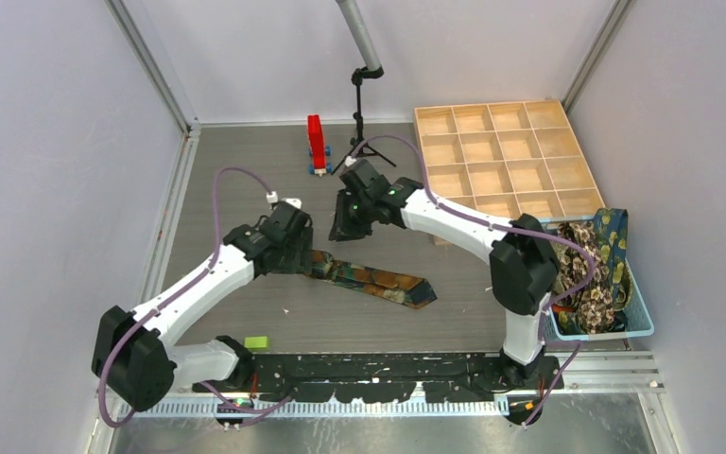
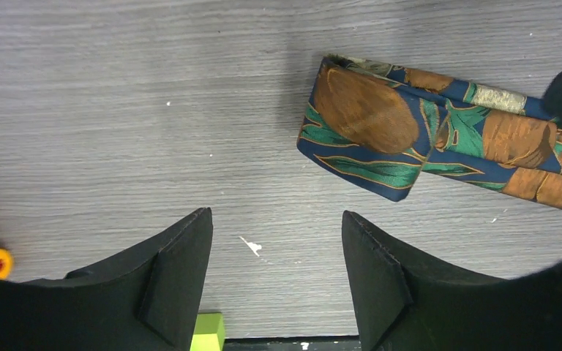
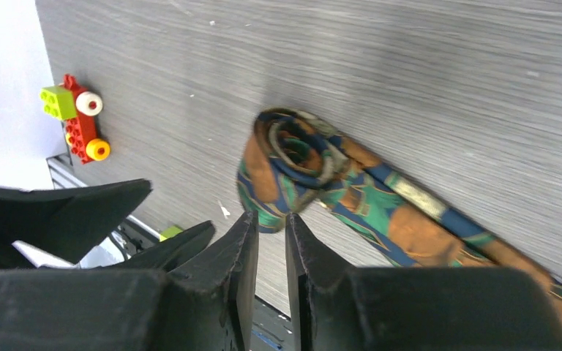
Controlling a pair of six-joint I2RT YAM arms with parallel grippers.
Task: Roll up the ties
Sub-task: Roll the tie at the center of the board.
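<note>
One tie [image 1: 378, 281], navy with brown and green leaf shapes, lies flat on the grey table, its left end wound into a small loose roll [image 3: 293, 153]. My left gripper [image 2: 276, 213] is open just to the left of that roll [image 2: 366, 124] and holds nothing. My right gripper [image 3: 271, 216] hangs over the roll with its fingers a narrow gap apart. Only table shows between them, and the roll's edge sits right at the tips. From above, both grippers [image 1: 295, 248] [image 1: 345, 227] meet at the tie's left end. More ties [image 1: 591, 265] are heaped in the basket.
The light blue basket [image 1: 645, 326] stands at the right edge. A wooden compartment tray [image 1: 501, 156] is at the back right. A red brick model [image 1: 317, 142] and a black stand [image 1: 359, 113] are at the back. A green block [image 1: 256, 341] lies near the front.
</note>
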